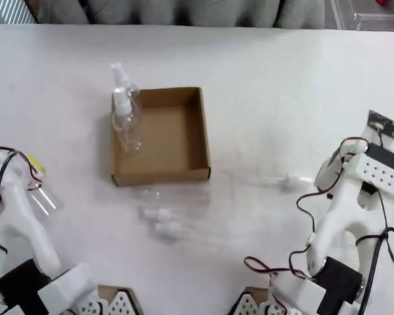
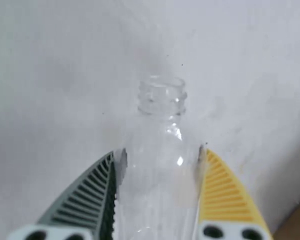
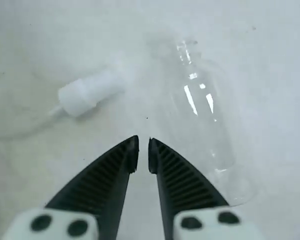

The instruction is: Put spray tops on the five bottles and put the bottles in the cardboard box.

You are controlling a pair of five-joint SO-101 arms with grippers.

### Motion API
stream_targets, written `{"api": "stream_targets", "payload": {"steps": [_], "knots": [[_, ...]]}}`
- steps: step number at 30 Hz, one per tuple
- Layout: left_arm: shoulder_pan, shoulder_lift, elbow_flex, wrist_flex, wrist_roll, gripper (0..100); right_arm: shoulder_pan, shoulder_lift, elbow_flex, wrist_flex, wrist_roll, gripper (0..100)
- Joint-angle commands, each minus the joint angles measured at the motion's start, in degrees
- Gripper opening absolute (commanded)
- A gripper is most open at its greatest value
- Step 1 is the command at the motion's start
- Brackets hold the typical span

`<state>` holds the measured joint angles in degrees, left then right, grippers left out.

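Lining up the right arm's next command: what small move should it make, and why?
Probably open the right gripper and ease it to the spray top: it is shut and empty, the top lies loose just ahead, and the left gripper holds a bottle with a bare neck.
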<state>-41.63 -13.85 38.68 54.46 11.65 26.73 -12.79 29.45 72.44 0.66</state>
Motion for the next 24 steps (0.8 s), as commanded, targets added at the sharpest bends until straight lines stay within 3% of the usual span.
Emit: {"api": "stream_targets", "payload": {"steps": [1,16,24], "knots": [[1.2,-2.9,-0.4,-1.8,-0.4,5,-0.4,-1.6,2.3,-3.0,-3.9,1.6],[2.1,-3.0,-0.5,-3.3,-0.4,5,-1.9,-5.1,13.0,-5.9,-7.4,1.6],[2.0,-3.0,-0.4,-3.3,-0.4,5,-5.8,-7.7,18.0,-13.8,-7.4,1.6]]}}
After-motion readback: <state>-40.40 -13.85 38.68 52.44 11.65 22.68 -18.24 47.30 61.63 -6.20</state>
